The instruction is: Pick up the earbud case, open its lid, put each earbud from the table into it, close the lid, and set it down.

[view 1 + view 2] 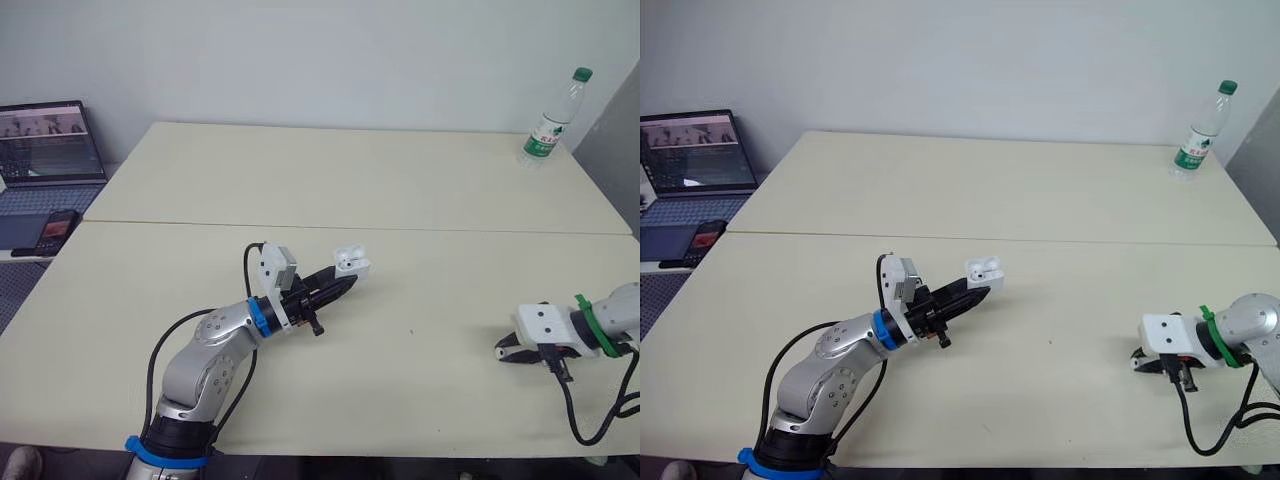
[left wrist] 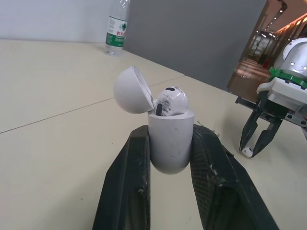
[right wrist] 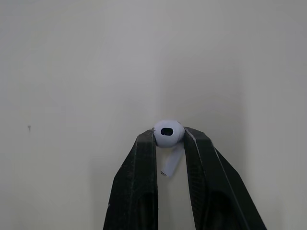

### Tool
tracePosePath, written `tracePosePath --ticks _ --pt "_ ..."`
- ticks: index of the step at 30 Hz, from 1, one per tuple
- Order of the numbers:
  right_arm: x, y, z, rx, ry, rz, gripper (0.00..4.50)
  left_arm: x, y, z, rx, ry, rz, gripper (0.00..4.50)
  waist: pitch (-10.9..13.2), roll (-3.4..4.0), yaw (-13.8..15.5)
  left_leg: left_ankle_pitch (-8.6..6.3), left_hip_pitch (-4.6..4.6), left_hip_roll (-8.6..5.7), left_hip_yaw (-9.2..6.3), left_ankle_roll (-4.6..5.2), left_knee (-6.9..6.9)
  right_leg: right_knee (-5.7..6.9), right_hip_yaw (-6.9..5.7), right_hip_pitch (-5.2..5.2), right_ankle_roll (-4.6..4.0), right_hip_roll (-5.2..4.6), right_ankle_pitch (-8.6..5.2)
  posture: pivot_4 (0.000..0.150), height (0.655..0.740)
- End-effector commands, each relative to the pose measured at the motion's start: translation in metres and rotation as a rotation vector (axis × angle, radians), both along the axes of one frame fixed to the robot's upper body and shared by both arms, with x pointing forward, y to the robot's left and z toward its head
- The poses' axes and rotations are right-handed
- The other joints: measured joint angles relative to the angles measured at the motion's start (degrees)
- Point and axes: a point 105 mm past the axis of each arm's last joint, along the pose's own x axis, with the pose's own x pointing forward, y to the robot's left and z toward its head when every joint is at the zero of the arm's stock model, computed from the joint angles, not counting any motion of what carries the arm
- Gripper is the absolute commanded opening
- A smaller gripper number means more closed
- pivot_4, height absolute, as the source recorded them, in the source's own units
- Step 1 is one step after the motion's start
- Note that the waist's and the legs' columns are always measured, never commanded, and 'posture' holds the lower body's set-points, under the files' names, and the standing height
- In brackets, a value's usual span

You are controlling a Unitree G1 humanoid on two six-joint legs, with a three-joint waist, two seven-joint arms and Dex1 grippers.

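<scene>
On my feed the left gripper (image 1: 340, 284) is clamped on the earbud case (image 2: 169, 143), 1 black finger on each side of the white shell, holding it upright well above the table (image 1: 420, 200), a little left of the middle. The lid (image 2: 130, 90) is hinged back and stands open. 1 earbud (image 2: 171, 99) sits in the case, its rounded head poking above the rim with a dark grille facing out. There are grey scuffs on that bud and small specks on the case front.

Well apart, toward the near right edge, the right gripper (image 1: 507, 350) is pinched on the second earbud (image 3: 169, 132). Its 2 fingertips squeeze the head and the stem hangs down between them. The tips are right at the tabletop, and I cannot tell whether the bud is touching it or is just clear of it.

At the far right corner stands a clear plastic bottle (image 1: 551, 120) with a green cap and a green and white label (image 1: 545, 135). The print on it is too small for me to read. Off the table's left side an open laptop (image 1: 50, 140) shows lit windows whose text I cannot make out. A phone (image 1: 55, 228) with a lit screen lies just in front of it.
</scene>
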Motion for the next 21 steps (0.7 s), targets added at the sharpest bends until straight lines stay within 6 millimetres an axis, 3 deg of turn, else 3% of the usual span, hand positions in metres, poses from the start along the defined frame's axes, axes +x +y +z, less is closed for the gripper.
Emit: tracePosePath --ticks 1,3,8,14,17,21 --pt "0.002 -0.008 0.006 -0.047 -0.006 0.024 0.42 -0.005 -0.001 0.015 -0.015 -0.062 -0.019 0.76 0.00 0.00 -0.03 0.00 0.01 0.00 0.02 0.00 0.00 0.00 0.00 0.00 0.00 0.00 0.00 0.150 0.7400" --pt "0.003 -0.009 0.007 -0.046 0.002 0.031 0.42 -0.004 0.000 0.014 -0.014 -0.064 -0.017 0.76 0.00 0.00 -0.02 0.00 0.02 0.00 0.02 0.00 0.02 0.01 -0.01 0.01 0.00 0.00 0.00 0.150 0.7400" --pt "0.005 -0.011 0.012 -0.050 0.000 0.047 2.15 -0.004 -0.001 0.014 -0.013 -0.067 -0.018 0.76 0.00 0.00 -0.02 0.00 0.02 0.01 0.00 0.00 0.04 0.02 0.00 0.01 0.00 -0.01 0.00 0.150 0.7400" --pt "0.005 -0.011 0.027 -0.051 0.009 -0.133 4.29 -0.003 -0.002 0.012 -0.012 -0.069 -0.022 0.76 -0.02 0.05 0.03 0.00 -0.01 0.00 -0.05 0.00 0.03 0.04 0.01 0.01 -0.01 -0.07 0.00 0.150 0.7400" --pt "-0.002 -0.018 0.034 -0.169 0.020 -0.239 4.48 -0.003 -0.004 0.011 -0.014 -0.069 -0.028 0.76 -0.04 0.09 0.04 0.00 -0.03 -0.01 -0.10 0.00 0.03 0.05 0.02 0.01 -0.01 -0.10 0.00 0.150 0.7400" --pt "-0.015 0.000 0.037 -0.227 0.021 -0.285 4.48 -0.004 -0.006 0.010 -0.017 -0.066 -0.037 0.76 -0.04 0.09 -0.01 0.00 -0.02 0.02 -0.12 0.00 0.03 0.05 0.00 0.01 0.00 -0.10 0.00 0.150 0.7400"
